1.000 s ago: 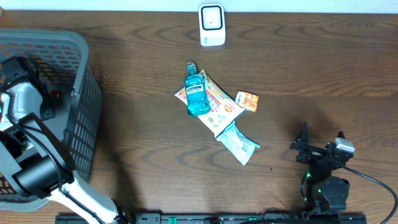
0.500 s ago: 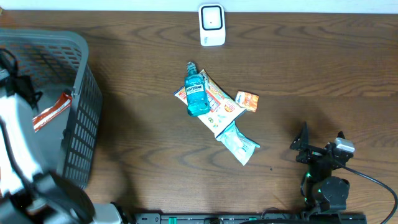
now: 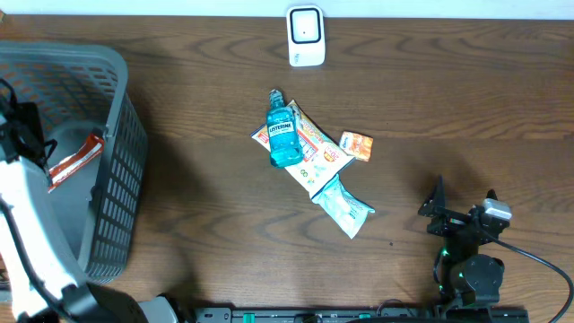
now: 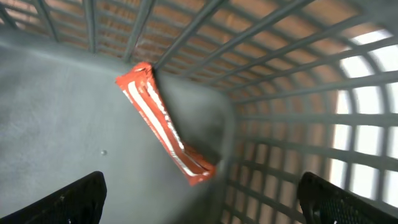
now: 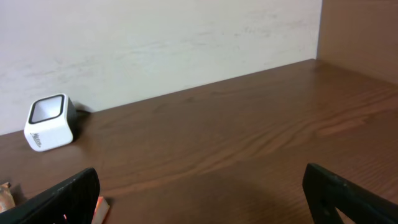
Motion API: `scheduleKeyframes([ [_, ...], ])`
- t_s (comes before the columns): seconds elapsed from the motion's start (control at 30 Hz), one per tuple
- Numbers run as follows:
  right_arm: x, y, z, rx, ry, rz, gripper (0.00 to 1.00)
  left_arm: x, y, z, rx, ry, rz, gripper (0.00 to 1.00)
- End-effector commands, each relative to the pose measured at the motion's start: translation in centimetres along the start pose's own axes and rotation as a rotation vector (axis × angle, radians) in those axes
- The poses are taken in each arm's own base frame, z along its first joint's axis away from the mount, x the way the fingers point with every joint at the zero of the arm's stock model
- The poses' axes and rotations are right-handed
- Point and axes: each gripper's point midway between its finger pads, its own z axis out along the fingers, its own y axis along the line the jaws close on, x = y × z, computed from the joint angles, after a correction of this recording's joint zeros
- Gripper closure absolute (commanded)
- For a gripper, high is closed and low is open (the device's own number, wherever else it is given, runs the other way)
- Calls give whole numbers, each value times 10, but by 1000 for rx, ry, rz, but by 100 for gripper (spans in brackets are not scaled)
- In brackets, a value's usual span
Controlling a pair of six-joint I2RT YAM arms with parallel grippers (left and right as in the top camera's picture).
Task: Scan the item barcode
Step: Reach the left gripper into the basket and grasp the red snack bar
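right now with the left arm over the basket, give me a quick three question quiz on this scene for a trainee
1. True or false: the red packet lies inside the grey basket.
2. What rests on top of the snack packets mid-table? A) blue mouthwash bottle B) a tin can C) a mug
3. Is the left gripper gripping the red packet?

Key: 1 true. 2 A. 3 no: the gripper is open, and the packet leans free against the basket wall.
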Motion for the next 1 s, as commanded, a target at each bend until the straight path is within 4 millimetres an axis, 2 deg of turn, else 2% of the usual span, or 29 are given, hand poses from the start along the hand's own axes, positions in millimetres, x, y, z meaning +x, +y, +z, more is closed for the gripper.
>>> scheduleKeyframes([
  [0.0,1,1,0,-4,3,-15,1,8,9,27,-76,23,-35,2],
  [0.03,1,1,0,-4,3,-15,1,13,13,40,-111,35,-51,2],
  [0.23,1,1,0,-4,3,-15,1,31,29,87,-222,74,-96,2],
  [0.4,1,1,0,-4,3,-15,1,51,27,120,-223,144,-100,2],
  [0.67,1,1,0,-4,3,-15,1,59,30,149,-236,152,-106,2],
  [0.97,1,1,0,-4,3,-15,1,75,57,174,-339,181,-86,2],
])
